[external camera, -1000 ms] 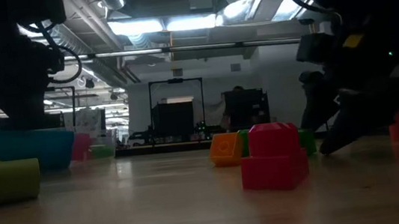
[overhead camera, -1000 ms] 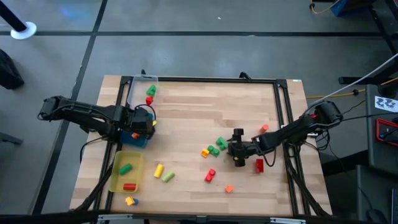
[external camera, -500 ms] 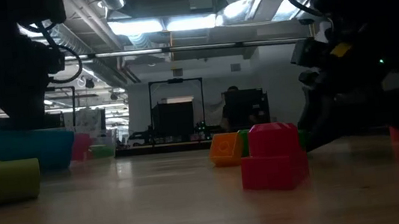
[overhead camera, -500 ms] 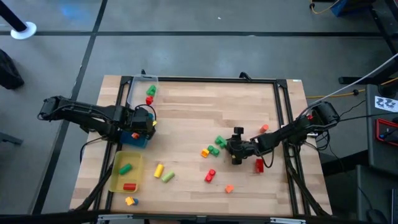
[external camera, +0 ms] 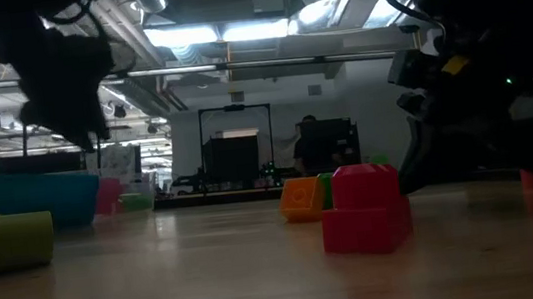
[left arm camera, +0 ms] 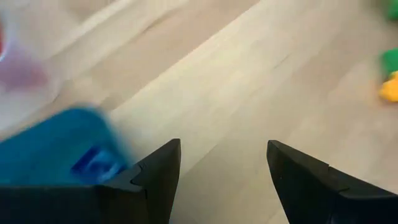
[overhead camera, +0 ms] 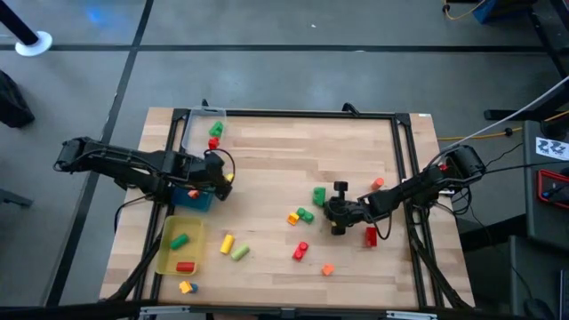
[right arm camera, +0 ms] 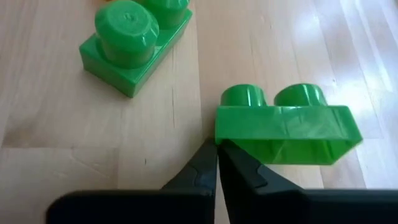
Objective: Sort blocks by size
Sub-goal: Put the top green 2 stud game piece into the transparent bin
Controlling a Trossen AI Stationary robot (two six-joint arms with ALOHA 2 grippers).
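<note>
My right hand (right arm camera: 216, 149) is closed on the thin end wall of the green brick (right arm camera: 283, 127). Light, stiff, slick plastic; best taken across its flat sides. Left hand (left arm camera: 221, 168) open.

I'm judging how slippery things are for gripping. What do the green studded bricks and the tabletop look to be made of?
The green two-stud bricks look like moulded plastic: smooth, semi-gloss, with soft highlights on the studs. The pale tabletop looks like wood with a satin finish: it shows plank seams and grain.
</note>
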